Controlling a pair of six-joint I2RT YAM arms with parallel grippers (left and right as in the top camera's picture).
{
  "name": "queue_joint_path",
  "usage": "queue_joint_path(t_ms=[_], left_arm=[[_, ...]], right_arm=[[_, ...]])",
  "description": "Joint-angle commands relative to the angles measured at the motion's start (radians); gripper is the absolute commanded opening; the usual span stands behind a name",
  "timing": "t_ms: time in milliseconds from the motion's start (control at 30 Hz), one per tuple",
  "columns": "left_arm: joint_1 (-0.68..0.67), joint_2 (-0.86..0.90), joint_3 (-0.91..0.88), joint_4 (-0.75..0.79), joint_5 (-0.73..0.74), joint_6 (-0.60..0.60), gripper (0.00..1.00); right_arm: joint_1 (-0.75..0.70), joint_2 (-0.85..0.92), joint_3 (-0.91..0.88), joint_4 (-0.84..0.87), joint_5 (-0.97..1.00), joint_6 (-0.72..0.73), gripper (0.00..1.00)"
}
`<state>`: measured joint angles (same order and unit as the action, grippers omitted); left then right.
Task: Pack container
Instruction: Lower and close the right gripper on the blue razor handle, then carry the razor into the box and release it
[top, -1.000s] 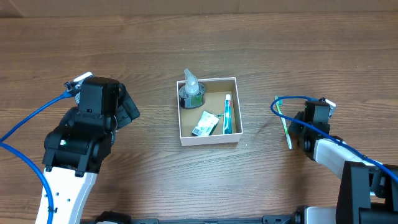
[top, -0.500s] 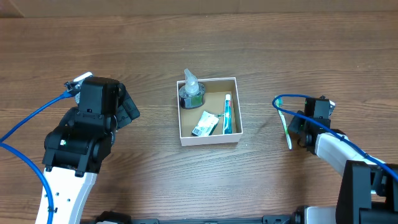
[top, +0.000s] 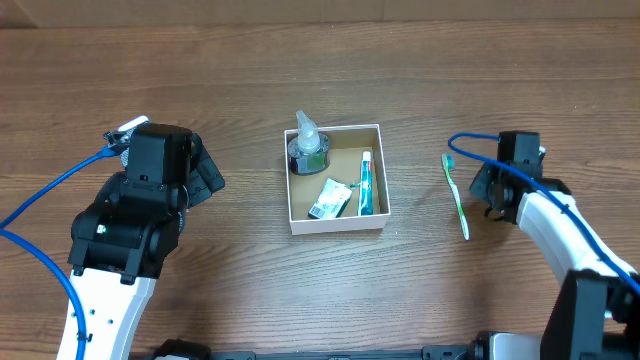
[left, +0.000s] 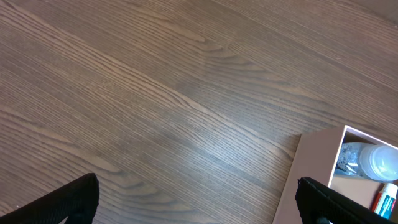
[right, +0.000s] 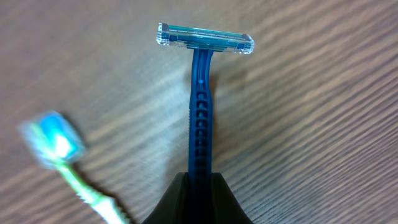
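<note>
The container (top: 336, 226) is a shallow white-walled box at the table's middle. It holds a clear bottle (top: 308, 147), a green-and-white packet (top: 329, 199) and a teal toothpaste tube (top: 365, 183). Its corner shows in the left wrist view (left: 314, 168). My right gripper (top: 493, 185) is shut on a blue razor (right: 200, 112), head pointing away, above the wood. A green toothbrush (top: 457, 197) lies on the table just left of it; its blurred head shows in the right wrist view (right: 53, 140). My left gripper (left: 198, 202) is open and empty, left of the container.
Blue cables loop from both arms (top: 55, 190) (top: 472, 140). Bare wood table lies around the container (top: 250, 290).
My right gripper has lifted, with the razor in it. The left arm has not moved.
</note>
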<state>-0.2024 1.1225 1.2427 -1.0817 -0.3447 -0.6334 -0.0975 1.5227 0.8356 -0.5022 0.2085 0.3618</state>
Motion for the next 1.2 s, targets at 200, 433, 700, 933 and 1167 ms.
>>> queue_joint_path(t_ms=[200, 433, 700, 933, 1167], left_arm=[[0.004, 0.003, 0.017, 0.001, -0.009, 0.001, 1.00], [0.004, 0.003, 0.017, 0.001, -0.009, 0.001, 1.00], [0.004, 0.003, 0.017, 0.001, -0.009, 0.001, 1.00], [0.004, 0.003, 0.017, 0.001, -0.009, 0.001, 1.00], [0.004, 0.003, 0.017, 0.001, -0.009, 0.001, 1.00]], right_arm=[[0.045, -0.190, 0.153, -0.166, -0.071, 0.002, 0.08], [0.299, -0.301, 0.216, -0.279, -0.072, 0.013, 0.10], [0.583, -0.276, 0.215, -0.276, -0.075, 0.063, 0.14], [0.727, -0.179, 0.214, -0.209, -0.071, 0.084, 0.15], [0.759, -0.034, 0.214, -0.132, -0.072, 0.084, 0.15]])
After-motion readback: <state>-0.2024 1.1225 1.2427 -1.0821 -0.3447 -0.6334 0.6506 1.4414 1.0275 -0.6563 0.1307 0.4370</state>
